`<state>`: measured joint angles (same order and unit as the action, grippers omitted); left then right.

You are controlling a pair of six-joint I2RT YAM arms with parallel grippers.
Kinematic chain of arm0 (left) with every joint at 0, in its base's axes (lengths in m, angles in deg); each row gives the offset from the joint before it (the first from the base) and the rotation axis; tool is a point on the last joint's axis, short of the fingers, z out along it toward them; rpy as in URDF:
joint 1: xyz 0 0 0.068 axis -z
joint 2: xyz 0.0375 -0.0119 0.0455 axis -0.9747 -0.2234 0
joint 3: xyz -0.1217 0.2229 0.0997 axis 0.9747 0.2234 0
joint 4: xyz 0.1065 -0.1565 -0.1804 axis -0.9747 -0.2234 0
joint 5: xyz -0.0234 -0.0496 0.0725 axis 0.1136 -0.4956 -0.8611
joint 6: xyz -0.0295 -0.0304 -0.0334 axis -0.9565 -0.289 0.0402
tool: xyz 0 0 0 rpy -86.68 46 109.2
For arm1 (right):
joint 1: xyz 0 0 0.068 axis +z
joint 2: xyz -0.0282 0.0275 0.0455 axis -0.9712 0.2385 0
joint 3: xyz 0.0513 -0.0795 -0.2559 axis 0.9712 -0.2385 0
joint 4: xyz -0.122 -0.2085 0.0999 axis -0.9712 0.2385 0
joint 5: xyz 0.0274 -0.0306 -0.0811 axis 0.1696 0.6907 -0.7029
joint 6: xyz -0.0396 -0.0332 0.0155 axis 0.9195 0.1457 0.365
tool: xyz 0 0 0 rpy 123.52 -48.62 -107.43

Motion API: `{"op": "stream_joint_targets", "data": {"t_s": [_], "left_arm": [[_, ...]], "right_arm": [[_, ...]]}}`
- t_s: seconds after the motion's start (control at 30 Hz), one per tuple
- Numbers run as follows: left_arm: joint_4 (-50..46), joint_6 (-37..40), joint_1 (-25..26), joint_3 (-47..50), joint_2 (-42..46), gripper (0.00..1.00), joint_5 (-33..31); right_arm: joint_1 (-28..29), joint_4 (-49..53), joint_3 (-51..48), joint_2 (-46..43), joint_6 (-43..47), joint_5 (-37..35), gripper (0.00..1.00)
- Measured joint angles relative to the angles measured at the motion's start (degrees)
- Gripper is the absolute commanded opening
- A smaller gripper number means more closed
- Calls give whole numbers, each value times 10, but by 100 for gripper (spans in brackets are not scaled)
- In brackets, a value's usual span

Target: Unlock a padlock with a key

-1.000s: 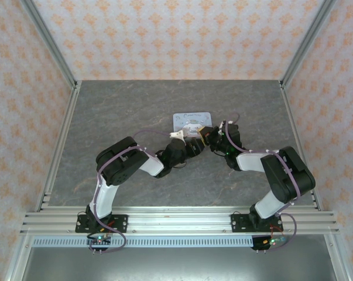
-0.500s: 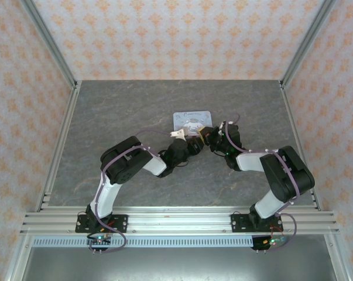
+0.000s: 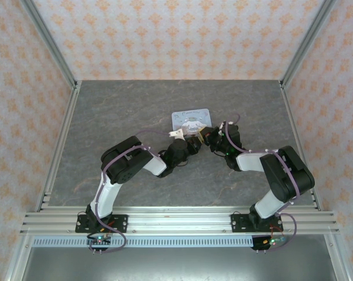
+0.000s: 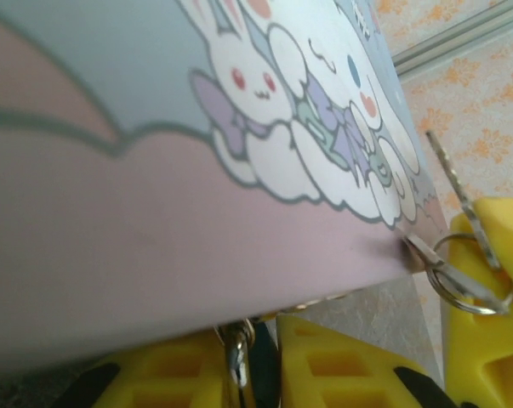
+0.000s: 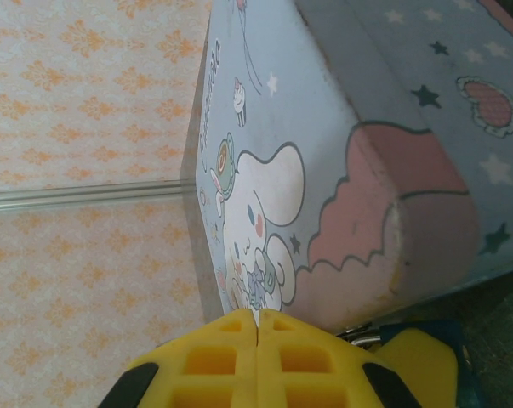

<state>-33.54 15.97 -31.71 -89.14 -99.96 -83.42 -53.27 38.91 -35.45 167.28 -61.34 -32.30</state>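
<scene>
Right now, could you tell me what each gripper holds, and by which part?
The left gripper seems to pinch the padlock by its body, below the tin. The right gripper is shut on the key, seemingly at its ring end.

blue cartoon tin, yellow right end effector

The tin is my big block. Its side looms just in front of my left pincer and right pincer, so nothing passes forward at bench level. The two pincers sit just beside each other at the tin's near edge, and the narrow slot between them is cluttered by the key (thin, sticking up). Either side of the tin, the bench lies open out to the frame posts, and beyond it to the back wall.
</scene>
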Motion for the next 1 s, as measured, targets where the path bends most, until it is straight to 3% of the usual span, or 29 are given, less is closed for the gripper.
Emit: {"op": "stream_joint_targets", "data": {"t_s": [0.27, 0.47, 0.73, 1.0], "left_arm": [[5, -15, 0, 11, 0, 0, 3], [-16, -31, 0, 14, 11, 0, 9], [-125, -29, -4, 18, 62, 0, 35], [-241, 1, -22, 19, 112, 0, 82]], "right_arm": [[-6, 0, 2, 0, -1, 0, 0], [-32, 2, 16, -26, -9, 2, 0], [-39, 17, 8, -137, -3, 11, 0], [-39, 45, -101, -245, 23, 41, 0]]}}
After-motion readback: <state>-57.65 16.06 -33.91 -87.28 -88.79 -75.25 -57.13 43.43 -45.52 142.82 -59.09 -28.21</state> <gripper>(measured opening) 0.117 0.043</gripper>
